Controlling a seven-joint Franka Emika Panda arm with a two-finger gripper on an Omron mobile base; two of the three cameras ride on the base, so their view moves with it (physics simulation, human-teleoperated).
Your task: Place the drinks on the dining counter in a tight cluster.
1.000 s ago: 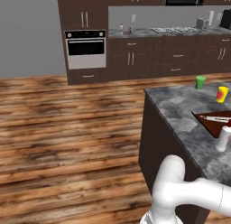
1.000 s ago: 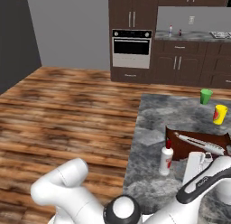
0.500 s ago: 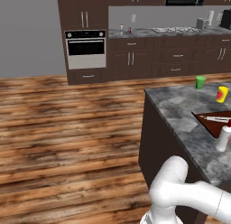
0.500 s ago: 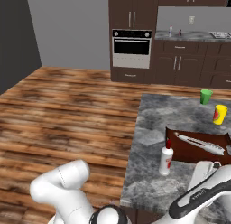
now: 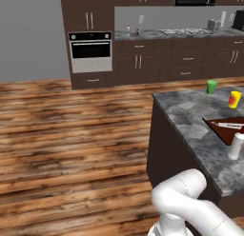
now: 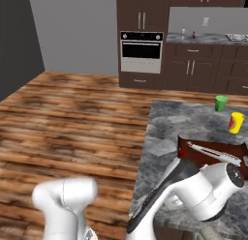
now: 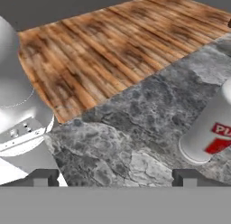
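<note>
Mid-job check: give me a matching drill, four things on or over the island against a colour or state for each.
Things:
1. cup farthest along the dining counter
2. cup next nearer
3. white bottle
4. tool

Descriptions:
A. yellow
B. open, nothing held
C. green
D. upright beside the brown board

Pairs: 1-C, 2-A, 3-D, 4-B

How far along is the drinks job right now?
Barely begun. Done: one white bottle stands on the island. In hand: nothing; the open tool hovers beside it. Left: two small bottles sit on the far wall counter, yet to be fetched and clustered.
</note>
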